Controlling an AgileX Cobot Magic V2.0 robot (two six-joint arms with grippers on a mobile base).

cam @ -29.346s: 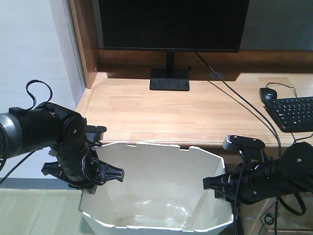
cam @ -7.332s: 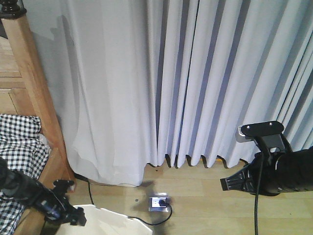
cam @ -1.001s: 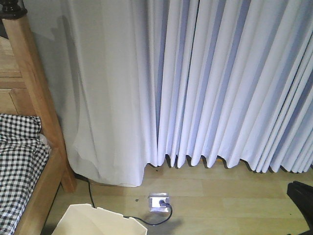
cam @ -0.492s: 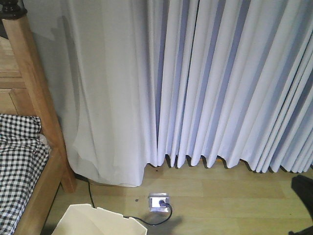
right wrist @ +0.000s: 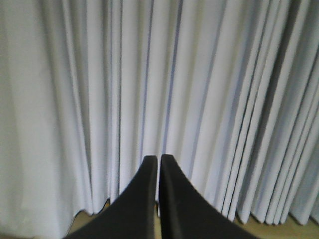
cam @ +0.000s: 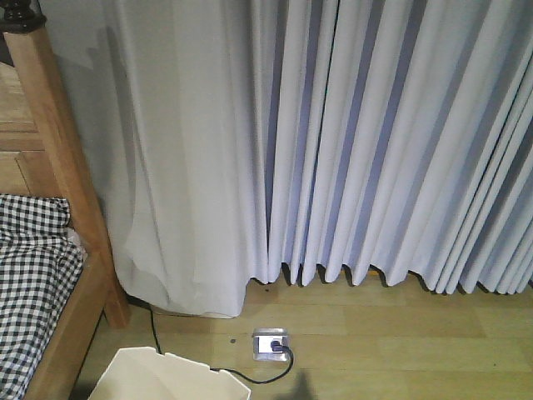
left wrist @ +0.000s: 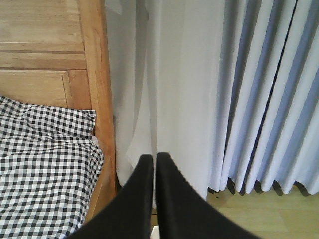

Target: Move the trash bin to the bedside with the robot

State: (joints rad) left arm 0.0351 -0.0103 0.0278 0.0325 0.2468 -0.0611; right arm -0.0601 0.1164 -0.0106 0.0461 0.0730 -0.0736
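Pale curtains [cam: 350,142] hang to a wood floor [cam: 391,333]; trash bin [cam: 166,379] sits at the floor's lower-left edge, just beside the bedside [cam: 58,192], no arm near it. Left wrist view: left gripper [left wrist: 154,162] closed, empty, before bedding [left wrist: 45,169]. Right wrist view: right gripper [right wrist: 158,163] closed, empty, facing curtains.

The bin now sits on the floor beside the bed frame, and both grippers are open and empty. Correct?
Not quite. The trash bin does sit on the floor by the bed frame, but both wrist views show the left gripper and right gripper shut, fingers pressed together with nothing between them. They are empty, not open.
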